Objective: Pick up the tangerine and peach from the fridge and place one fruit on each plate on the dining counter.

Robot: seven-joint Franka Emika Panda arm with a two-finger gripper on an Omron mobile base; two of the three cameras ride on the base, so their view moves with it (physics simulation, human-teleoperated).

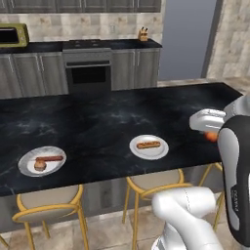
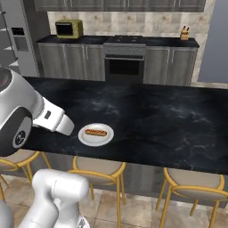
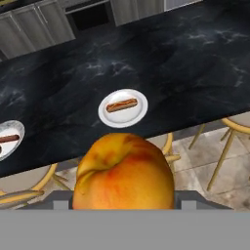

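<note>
End effector (image 3: 124,202) grips the peach (image 3: 124,173) between its fingers.

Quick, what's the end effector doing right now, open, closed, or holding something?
End effector: closed on the round red-orange peach with a yellowish blush.

Nothing readable anywhere; faint dark lettering runs down the robot arm (image 1: 234,195), too blurred to read.
</note>
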